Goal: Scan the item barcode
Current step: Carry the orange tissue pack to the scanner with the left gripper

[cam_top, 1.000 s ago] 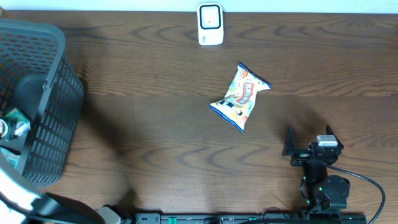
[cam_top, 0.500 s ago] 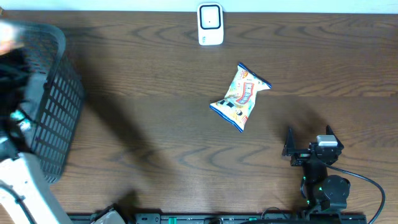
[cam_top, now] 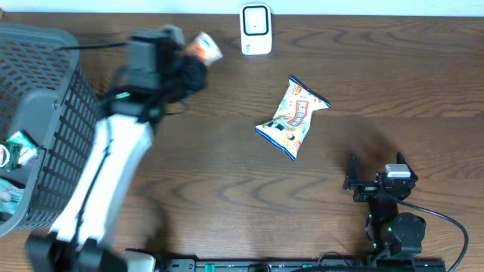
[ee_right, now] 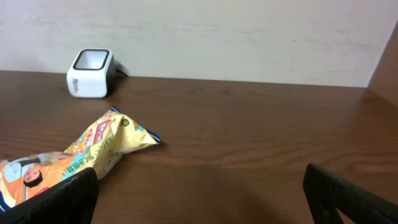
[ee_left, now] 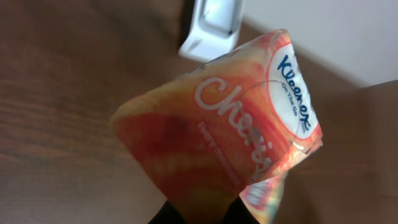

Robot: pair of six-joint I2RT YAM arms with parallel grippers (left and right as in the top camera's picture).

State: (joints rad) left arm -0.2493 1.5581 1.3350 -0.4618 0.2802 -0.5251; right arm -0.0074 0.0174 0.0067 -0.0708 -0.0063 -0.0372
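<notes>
My left gripper [cam_top: 190,62] is shut on an orange tissue pack [cam_top: 203,47] and holds it above the table, a little left of the white barcode scanner [cam_top: 255,29]. In the left wrist view the tissue pack [ee_left: 217,137] fills the frame, pinched at its lower end between my dark fingers [ee_left: 163,216], with the scanner [ee_left: 211,28] behind it. My right gripper [cam_top: 376,172] rests open near the front right with nothing in it. Its own view shows both fingers [ee_right: 56,202] wide apart and the scanner [ee_right: 90,73] far off.
A yellow snack bag [cam_top: 293,117] lies flat mid-table, also seen as the snack bag [ee_right: 81,152] in the right wrist view. A dark mesh basket [cam_top: 53,113] stands at the left edge with more packets [cam_top: 17,151] inside.
My left arm has swung up out of the basket and across to the back of the table, carrying the orange tissue pack toward the scanner. The right arm has not moved.
</notes>
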